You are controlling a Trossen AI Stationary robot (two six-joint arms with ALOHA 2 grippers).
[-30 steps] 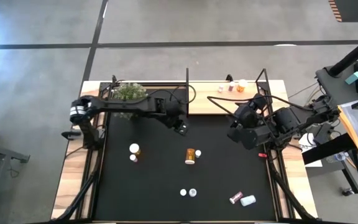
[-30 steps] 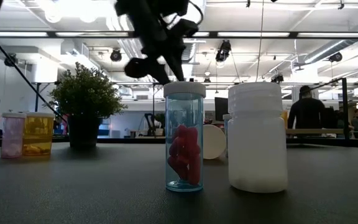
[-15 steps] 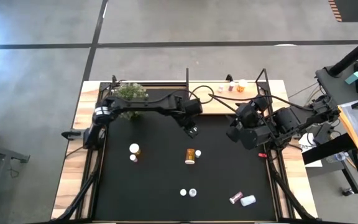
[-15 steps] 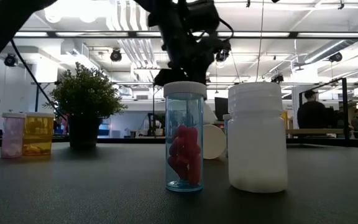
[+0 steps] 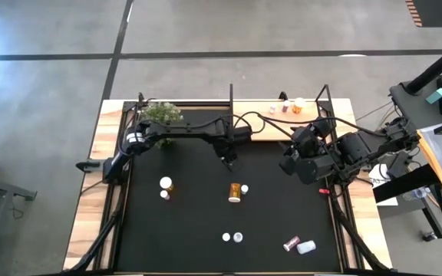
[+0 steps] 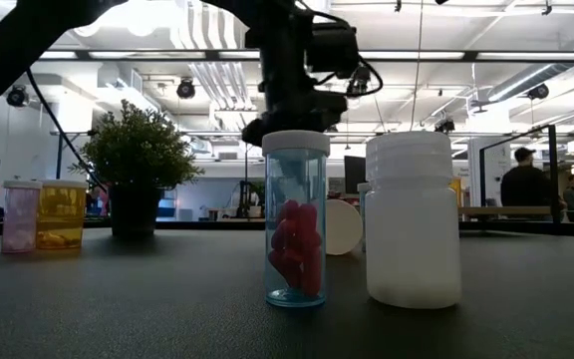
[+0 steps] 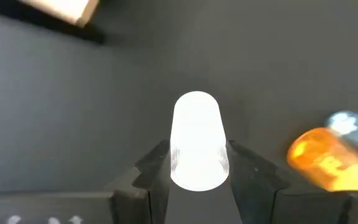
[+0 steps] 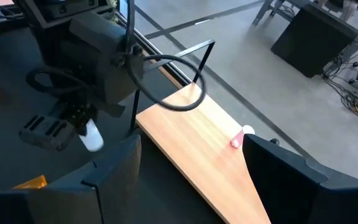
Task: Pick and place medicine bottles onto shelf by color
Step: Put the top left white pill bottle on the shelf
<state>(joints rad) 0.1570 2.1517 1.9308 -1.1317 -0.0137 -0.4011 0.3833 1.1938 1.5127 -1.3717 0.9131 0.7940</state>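
Note:
My left gripper (image 5: 227, 157) hangs over the black mat just in front of the shelf (image 5: 275, 127), shut on a small white medicine bottle (image 7: 196, 140); the right wrist view shows that bottle (image 8: 93, 138) too. My right gripper (image 5: 291, 158) waits open and high at the shelf's right end, holding nothing. Three bottles (image 5: 285, 109) (image 5: 298, 103) stand around the shelf's middle. An orange bottle (image 5: 235, 192) lies on the mat, and several others are scattered there (image 5: 166, 184) (image 5: 232, 237) (image 5: 299, 245). My left gripper pinches the white bottle's sides (image 7: 178, 163) between its two fingers. The fingers point steeply down from above, and the bottle sticks out past their tips. It hangs below the gripper, lifted clear of the mat.
A potted plant (image 5: 159, 115) stands at the far left corner. Black frame posts (image 5: 231, 100) (image 5: 326, 96) rise at the shelf's ends. In the low view a clear bottle with red pills (image 6: 296, 219) and a white bottle (image 6: 413, 219) stand close to the camera.
My left gripper, still shut on the white bottle, has gone down and a little toward the table's right edge. It has tipped from a slant to pointing nearly straight down. The left arm has stretched farther out over the mat.

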